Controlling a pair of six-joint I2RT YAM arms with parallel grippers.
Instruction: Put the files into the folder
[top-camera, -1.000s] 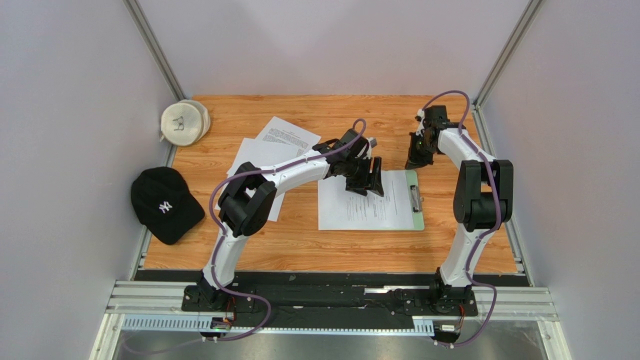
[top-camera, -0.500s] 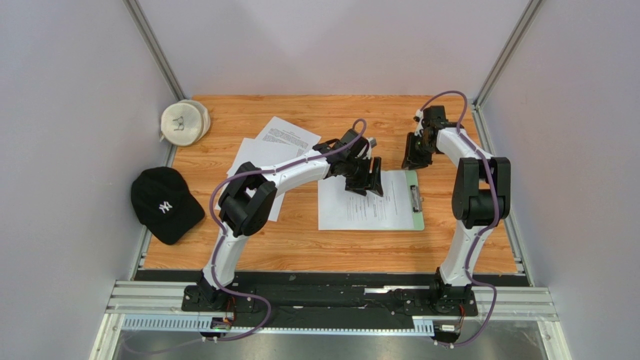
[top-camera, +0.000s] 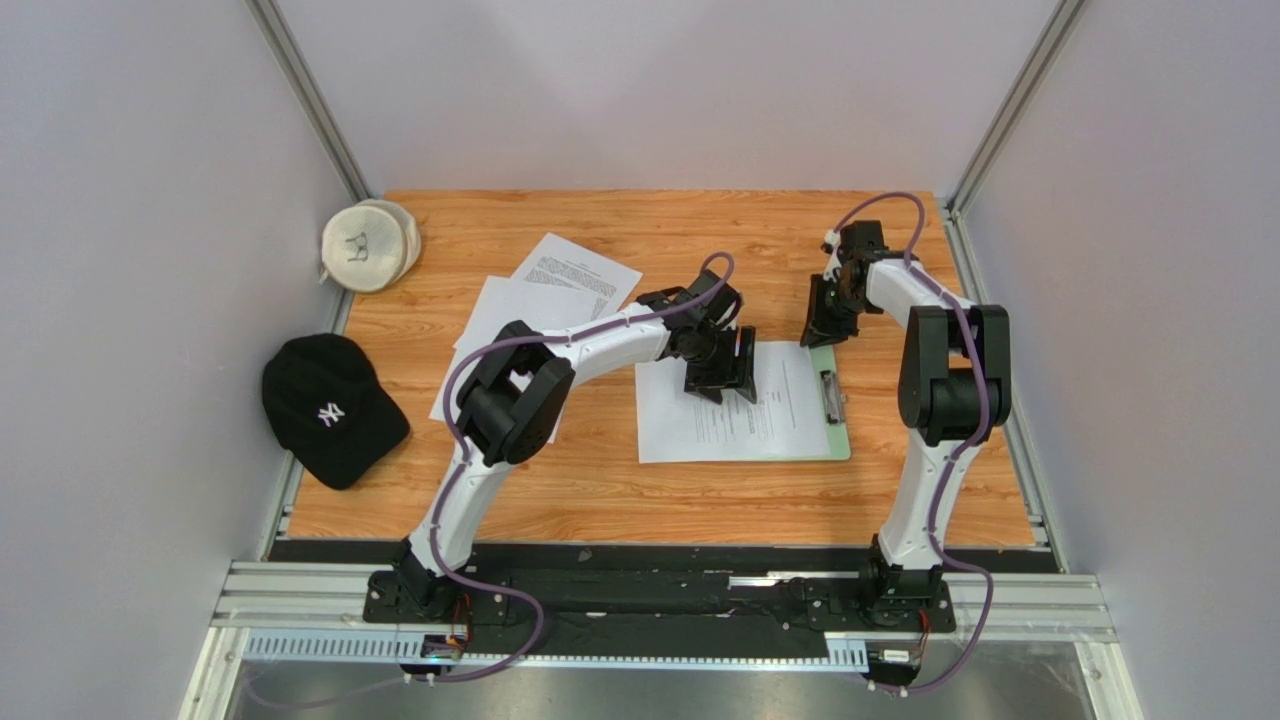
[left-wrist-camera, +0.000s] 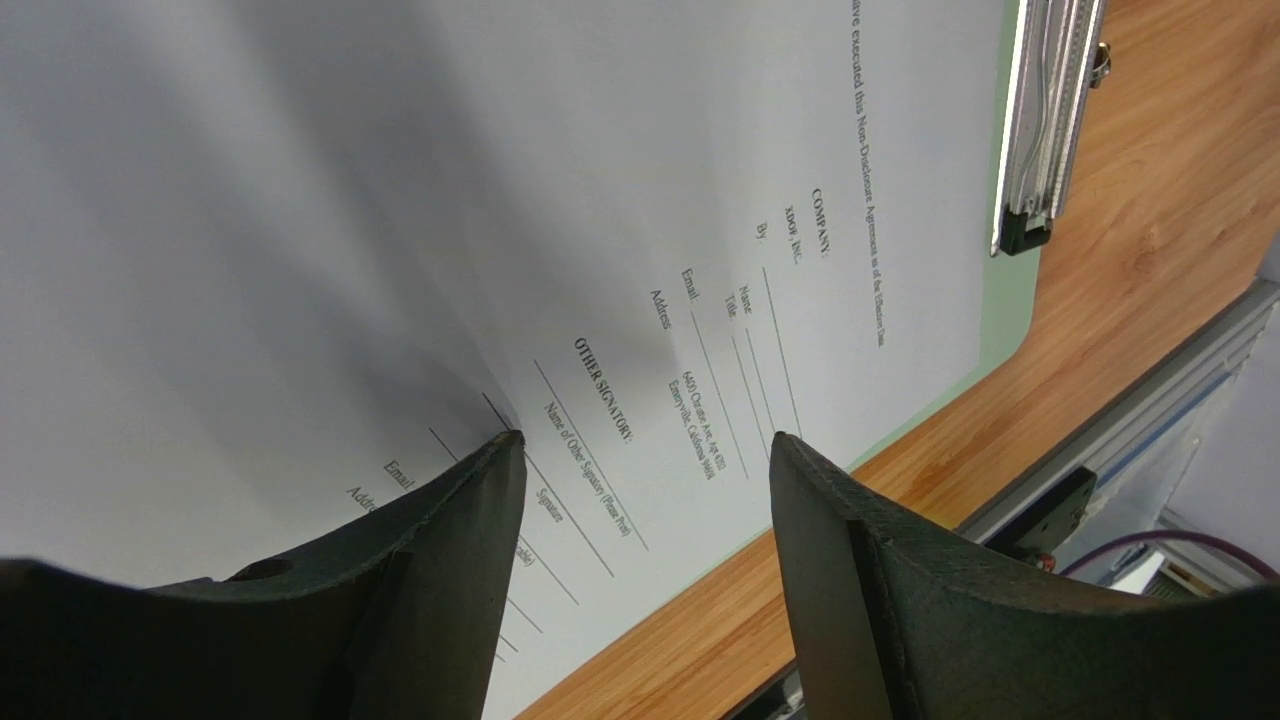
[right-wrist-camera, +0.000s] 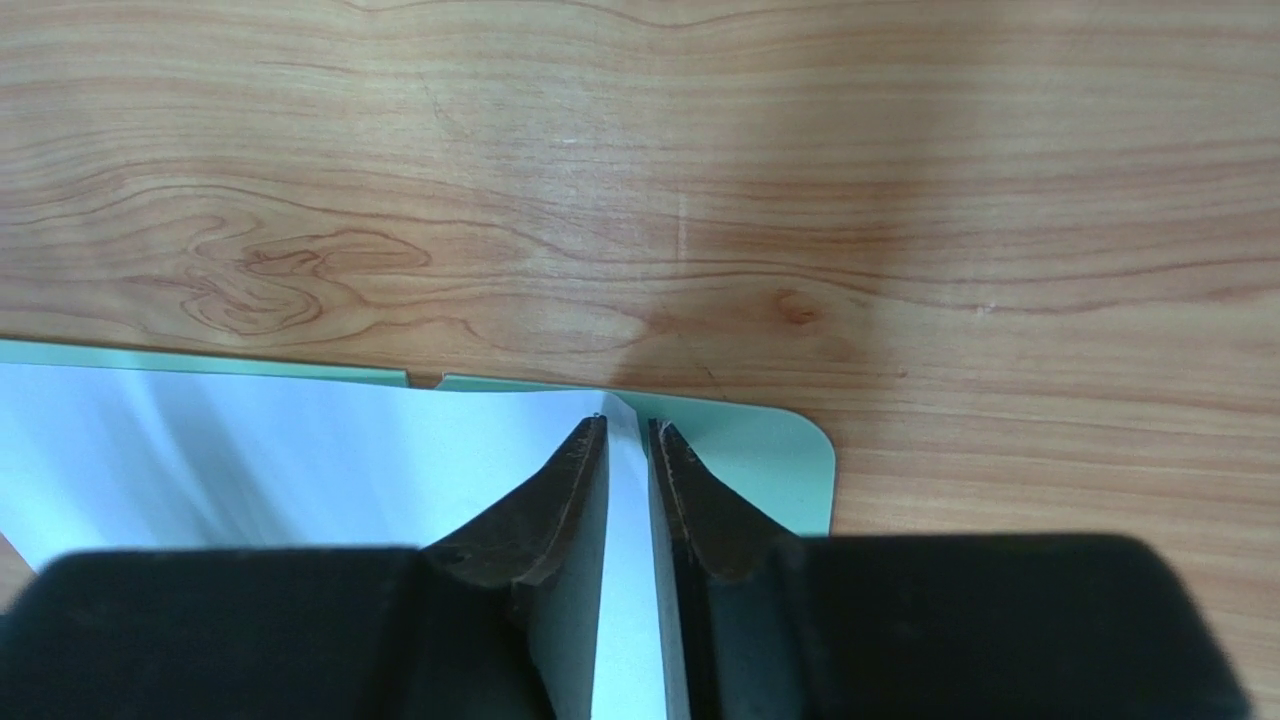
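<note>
**A:** Where's the folder, and what's in it?

**B:** It lies flat on the table, right of centre, with its metal clip at the right-hand short end. One printed sheet lies on it, text up. The sheet's right edge runs up to the clip. Pale green shows past the sheet at the clip end and along the far edge.

**A:** And the other files?

**B:** The two loose sheets are outside the folder, overlapping each other on the wood well to its left.

**A:** What is the left gripper doing?

**B:** It hangs over the middle of the sheet in the folder, with its jaws about half open. In the wrist view the fingers have only the printed page beneath them and nothing between them.

**A:** And the right gripper?

**B:** It's at the folder's far right corner. Its fingers are almost together, with a thin slit between them where white paper shows. The tips sit right at the sheet's far edge. I can't tell whether they pinch that edge or only stand over it.

**A:** Anything else there?

**B:** A black cap lies at the left rim.
</note>
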